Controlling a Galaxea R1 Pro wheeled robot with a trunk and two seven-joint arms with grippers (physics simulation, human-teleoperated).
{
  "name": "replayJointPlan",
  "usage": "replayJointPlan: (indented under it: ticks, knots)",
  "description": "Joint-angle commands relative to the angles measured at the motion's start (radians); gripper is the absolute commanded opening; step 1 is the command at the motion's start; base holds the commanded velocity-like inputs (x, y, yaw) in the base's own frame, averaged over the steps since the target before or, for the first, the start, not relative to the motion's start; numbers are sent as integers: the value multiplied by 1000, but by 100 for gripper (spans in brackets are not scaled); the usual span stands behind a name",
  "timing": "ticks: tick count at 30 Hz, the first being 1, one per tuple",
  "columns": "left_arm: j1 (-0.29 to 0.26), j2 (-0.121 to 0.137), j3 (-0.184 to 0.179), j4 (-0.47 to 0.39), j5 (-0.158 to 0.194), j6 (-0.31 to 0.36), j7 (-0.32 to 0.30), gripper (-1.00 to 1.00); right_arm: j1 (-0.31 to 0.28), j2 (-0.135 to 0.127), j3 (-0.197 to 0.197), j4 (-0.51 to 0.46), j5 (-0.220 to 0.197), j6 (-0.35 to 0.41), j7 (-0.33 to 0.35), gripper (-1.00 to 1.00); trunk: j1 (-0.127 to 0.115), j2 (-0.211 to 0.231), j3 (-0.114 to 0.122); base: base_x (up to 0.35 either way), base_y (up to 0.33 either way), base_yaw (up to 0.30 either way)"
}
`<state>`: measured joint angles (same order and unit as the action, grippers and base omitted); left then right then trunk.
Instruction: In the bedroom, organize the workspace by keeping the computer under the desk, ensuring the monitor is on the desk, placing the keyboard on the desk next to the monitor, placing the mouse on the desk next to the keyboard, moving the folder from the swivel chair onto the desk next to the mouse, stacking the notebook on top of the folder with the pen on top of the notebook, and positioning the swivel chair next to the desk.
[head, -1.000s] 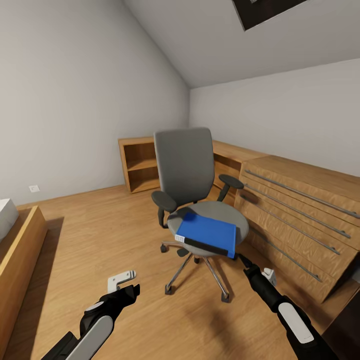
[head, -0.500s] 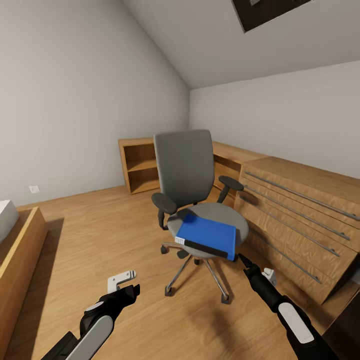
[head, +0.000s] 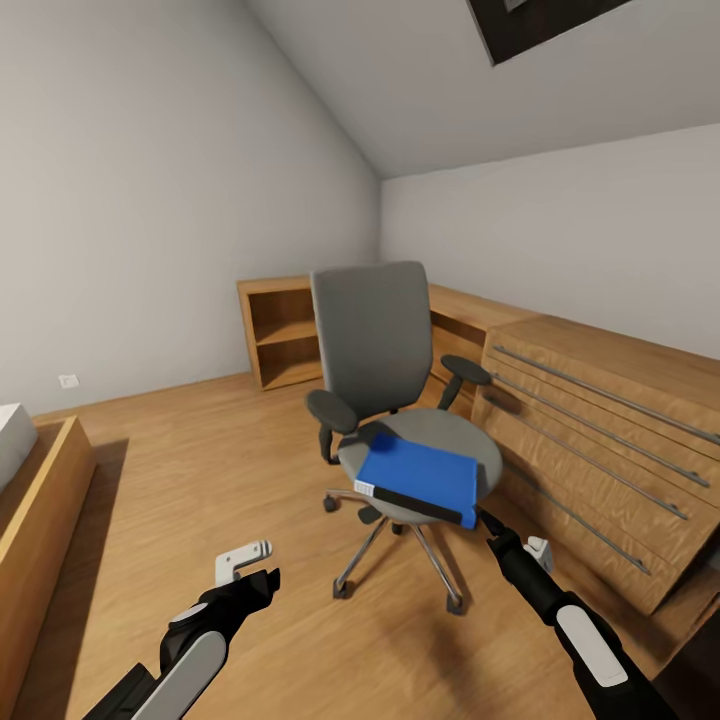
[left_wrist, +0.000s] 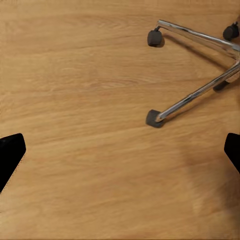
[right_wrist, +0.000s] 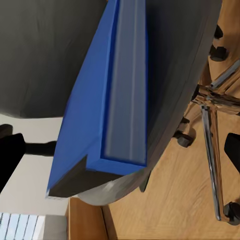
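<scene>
The swivel chair (head: 372, 340) stands in the middle of the bedroom floor, its grey seat facing me. The blue folder (head: 420, 478) lies flat on that seat, its dark spine toward me. My right gripper (head: 487, 519) hovers open just in front of the seat's near edge, level with the folder. In the right wrist view the folder (right_wrist: 100, 100) and its white page edges are close, ahead of the open right gripper (right_wrist: 120, 150). My left gripper (head: 252, 568) hangs open over bare floor to the left of the chair's chrome base (left_wrist: 195, 92).
Light oak drawers (head: 600, 430) with long bar handles run along the right wall, close behind the chair. An open oak shelf (head: 285, 335) stands in the far corner. A low wooden bed frame (head: 40, 500) lies at the left. Plank floor spreads between them.
The chair and folder sit slightly further right and lower in the picture, a small shift that looks like camera motion. Both grippers hold the same places.
</scene>
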<state>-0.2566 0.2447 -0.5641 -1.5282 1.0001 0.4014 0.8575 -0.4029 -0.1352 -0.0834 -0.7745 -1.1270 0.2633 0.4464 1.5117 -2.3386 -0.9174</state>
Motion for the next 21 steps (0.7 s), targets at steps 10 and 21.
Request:
replayJointPlan:
  ticks: [10, 21]
  knots:
    - [-1, 1, -2, -1, 5, 2, 6, 100, 0, 0, -3, 0, -10, 10, 2, 100, 0, 0, -1, 58, 46, 0]
    - [-1, 1, -3, -1, 6, 3, 7, 100, 0, 0, -3, 0, -10, 10, 2, 100, 0, 0, -1, 81, 70, 0]
